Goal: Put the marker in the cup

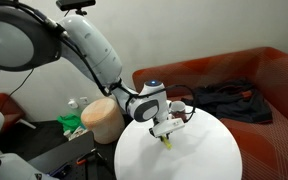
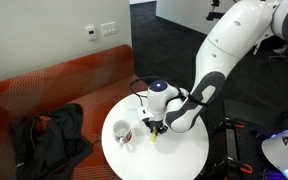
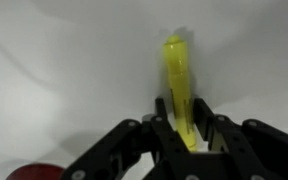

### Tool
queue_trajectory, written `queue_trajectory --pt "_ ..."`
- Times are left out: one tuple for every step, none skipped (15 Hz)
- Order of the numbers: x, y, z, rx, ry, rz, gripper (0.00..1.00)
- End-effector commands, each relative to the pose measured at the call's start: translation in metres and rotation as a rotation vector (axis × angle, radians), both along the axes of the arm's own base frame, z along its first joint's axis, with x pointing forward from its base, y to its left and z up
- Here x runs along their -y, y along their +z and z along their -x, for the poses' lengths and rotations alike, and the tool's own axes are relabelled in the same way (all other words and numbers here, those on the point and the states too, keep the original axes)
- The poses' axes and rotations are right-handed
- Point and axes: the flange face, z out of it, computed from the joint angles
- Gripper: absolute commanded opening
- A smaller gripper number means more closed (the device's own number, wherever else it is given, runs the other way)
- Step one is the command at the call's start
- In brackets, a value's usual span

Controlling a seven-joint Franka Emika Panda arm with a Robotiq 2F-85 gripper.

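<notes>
Gripper [image 3: 187,106]: jaws part open, closing on the marker [image 3: 177,68]. In the wrist view the two fingers stand either side of it near one end, and most of the yellow-green body runs out beyond the fingertips.

Marker, long axis: in the wrist view it runs up the frame away from the fingers, with the far tip leaning slightly left. In both exterior views it lies flat on the table below the gripper [image 1: 166,128].

Cup [image 2: 122,131]: stands upright on the table [image 2: 176,158], near the gripper [image 2: 154,124] but apart from it. The wrist view shows only a dark red sliver of the cup [image 3: 32,172] at the bottom left corner. The marker [image 2: 154,135] is not yet over the mouth.

Step in hand, as I judge it: close the fingers on the marker.
- Then raise, so the marker clears the pale rim.
- Tilt the axis near vertical for a straight drop-in; it is level now.
- Centre the low tip over the mouth, not the fingers.
- Lower until the tip is below the rim, then open.
- The cup looks light; a side knock may tip it.
</notes>
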Motion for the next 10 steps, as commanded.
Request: queue_trajectory --pt "0.0 0.006 -0.007 0.011 0.016 -0.01 0.05" --pt "0.0 0.007 -0.007 0.009 0.012 -0.013 0.0" --pt "0.001 0.01 -0.007 0.003 0.003 -0.016 0.04" --pt "0.002 0.013 -0.006 -0.003 -0.009 -0.02 0.05" --pt "0.003 0.016 -0.005 -0.005 -0.008 -0.027 0.05" --pt "0.006 0.021 -0.004 -0.018 -0.021 -0.035 0.05" --pt "0.008 0.024 -0.003 -0.021 -0.035 -0.044 0.05" --pt "0.012 0.029 -0.002 -0.025 -0.048 -0.051 0.05" --pt "0.016 0.034 -0.002 -0.033 -0.068 -0.055 0.05" --pt "0.02 0.038 -0.003 -0.034 -0.085 -0.062 0.05"
